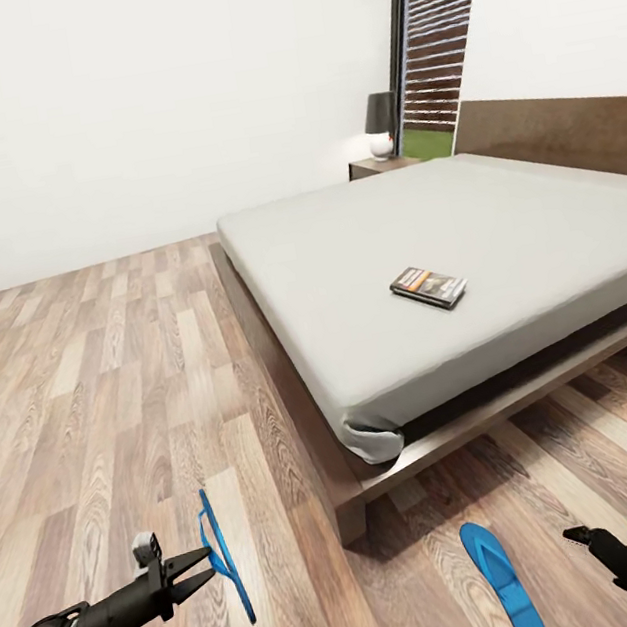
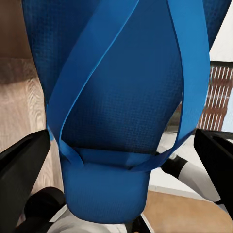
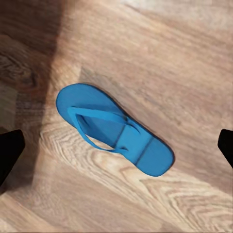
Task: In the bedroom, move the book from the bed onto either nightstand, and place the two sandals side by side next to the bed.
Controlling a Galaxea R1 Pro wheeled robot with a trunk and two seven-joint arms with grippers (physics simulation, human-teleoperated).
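Two blue sandals: one hangs on edge, pinched around its middle by the left gripper (image 1: 203,564), the other sandal (image 1: 500,577) lies flat near the bed (image 1: 506,252) corner below the spread right gripper (image 1: 582,536), likely light, floppy, best grasped by its sole edge.

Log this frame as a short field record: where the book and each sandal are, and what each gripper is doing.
book: lying flat on the bed, toward its foot
held sandal: gripped on edge by the left gripper, above the floor
second sandal: flat on the floor, strap up, near the bed's corner
right gripper: open, empty, beside the second sandal
nightstand: by the headboard, with a lamp on it
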